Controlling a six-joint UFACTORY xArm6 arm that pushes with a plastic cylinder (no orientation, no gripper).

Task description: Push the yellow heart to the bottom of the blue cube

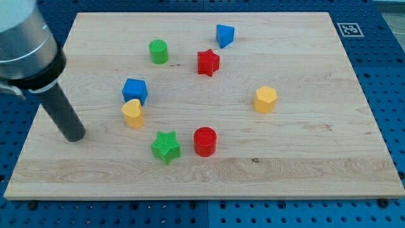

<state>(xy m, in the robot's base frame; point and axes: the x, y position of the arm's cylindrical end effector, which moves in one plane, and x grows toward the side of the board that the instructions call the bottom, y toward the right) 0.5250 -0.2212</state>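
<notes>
Yellow heart (133, 113) on counter (304, 164), just below blue cube (135, 90) and touching or nearly so, hence apparently at or very near its target spot. My tip (74, 136) moving at view's left, apart from heart and slightly lower, touching no block; no gripper fitted, so nothing to open, close or clamp. Also present, apart from that pair and seemingly irrelevant: green star (166, 147), red cylinder (205, 141), yellow hexagon (266, 99), red star (207, 62), green cylinder (158, 51), second blue block (224, 35).

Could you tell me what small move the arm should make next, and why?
Probably none beyond easing my tip away to the view's left. The yellow heart already sits touching the blue cube on its bottom side, so another push would likely knock it out of place.
</notes>
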